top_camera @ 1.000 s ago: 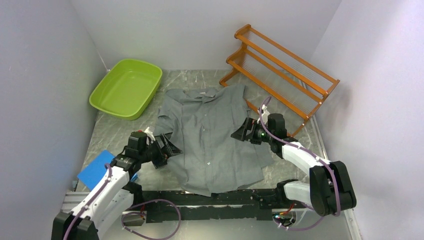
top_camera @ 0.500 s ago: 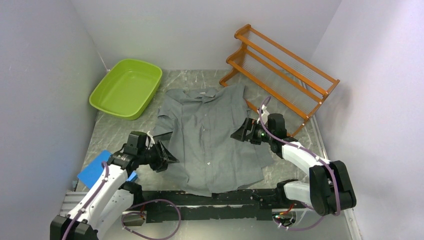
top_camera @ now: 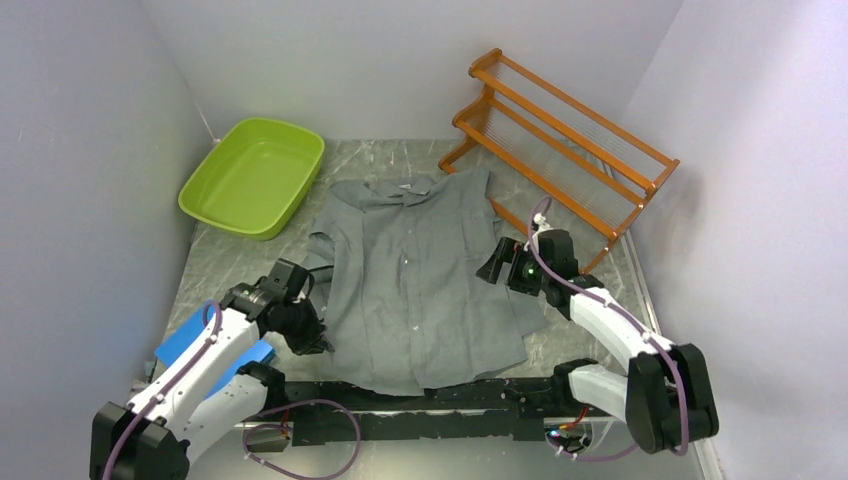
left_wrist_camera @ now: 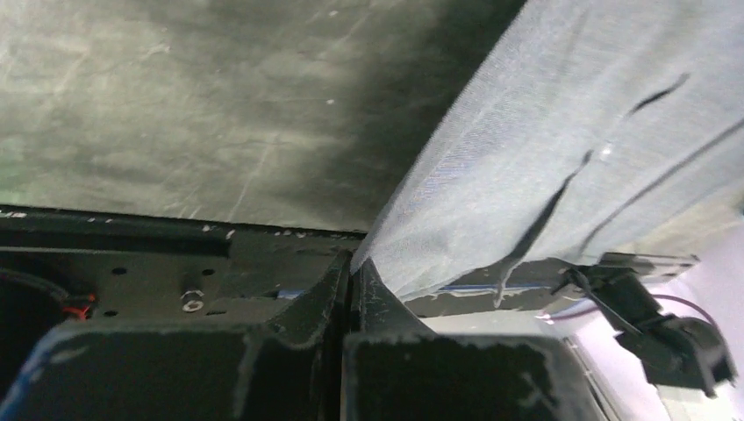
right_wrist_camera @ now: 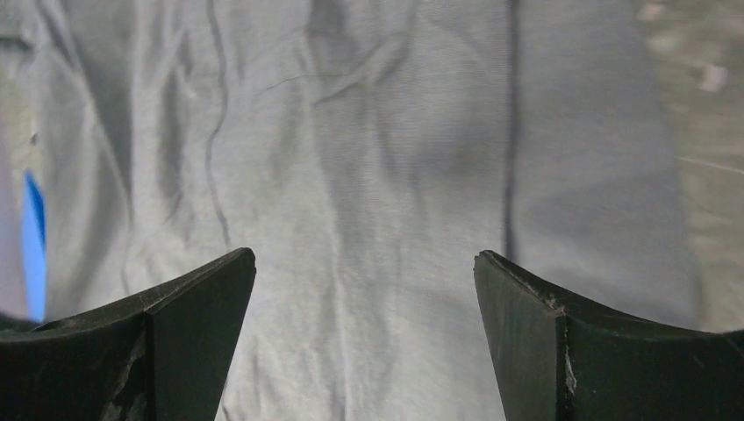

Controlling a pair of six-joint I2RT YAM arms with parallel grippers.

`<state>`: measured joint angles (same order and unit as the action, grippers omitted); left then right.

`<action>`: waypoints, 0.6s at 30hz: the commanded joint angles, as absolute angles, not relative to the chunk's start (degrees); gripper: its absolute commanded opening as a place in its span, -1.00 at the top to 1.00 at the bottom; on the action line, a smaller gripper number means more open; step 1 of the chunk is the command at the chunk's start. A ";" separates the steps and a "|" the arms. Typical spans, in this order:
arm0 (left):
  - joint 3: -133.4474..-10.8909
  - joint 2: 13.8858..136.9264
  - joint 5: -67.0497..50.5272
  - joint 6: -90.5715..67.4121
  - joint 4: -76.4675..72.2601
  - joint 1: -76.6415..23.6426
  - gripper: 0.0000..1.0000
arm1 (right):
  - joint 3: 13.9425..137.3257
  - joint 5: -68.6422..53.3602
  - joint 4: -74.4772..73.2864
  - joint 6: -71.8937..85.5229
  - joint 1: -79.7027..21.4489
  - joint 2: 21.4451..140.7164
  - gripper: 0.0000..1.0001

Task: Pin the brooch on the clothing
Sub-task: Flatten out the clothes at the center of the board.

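1. Near the left end of the bench's (top_camera: 230,265) near edge, my left tool (top_camera: 308,338) is clenched on the left side edge of the shirt (top_camera: 420,270), close to the hem. The wrist view shows only a thin bite of cloth pinched at its very tip.
2. Across the middle of the bench the shirt lies spread front up, hem at the near edge and collar toward the far edge.
3. My right tool (top_camera: 497,265) hovers over the shirt's right side, released and wide apart, gripping nothing.
4. I can find the brooch in no view. A flat blue thing (top_camera: 195,335) lies by the left edge under my left arm.
5. I judge the step in hand is drawing the front panel flat. The bite is shallow, so I should pull low, slowly and outward toward the left edge. Bringing the right tool down as an anchor would stop the whole shirt sliding.
6. Farther off, a green tub (top_camera: 255,170) fills the far-left corner and an orange rack (top_camera: 575,100) the far-right.
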<state>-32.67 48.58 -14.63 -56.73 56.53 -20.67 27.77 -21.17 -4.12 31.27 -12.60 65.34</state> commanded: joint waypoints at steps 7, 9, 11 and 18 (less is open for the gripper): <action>-36.72 57.31 -1.28 -64.00 64.05 -31.33 0.95 | 25.72 -2.03 -16.80 37.60 -12.44 56.50 -0.80; -37.29 58.43 -0.15 -64.55 64.04 -32.31 0.95 | 24.28 -1.23 -16.38 39.41 -12.35 56.24 -0.66; -37.59 59.34 -0.09 -64.85 63.66 -32.76 0.95 | 22.70 -0.18 -15.89 40.91 -12.27 56.54 -0.59; -36.80 62.90 -0.09 -64.38 59.89 -33.52 0.95 | 18.80 2.21 -12.78 44.93 -9.98 58.32 -0.12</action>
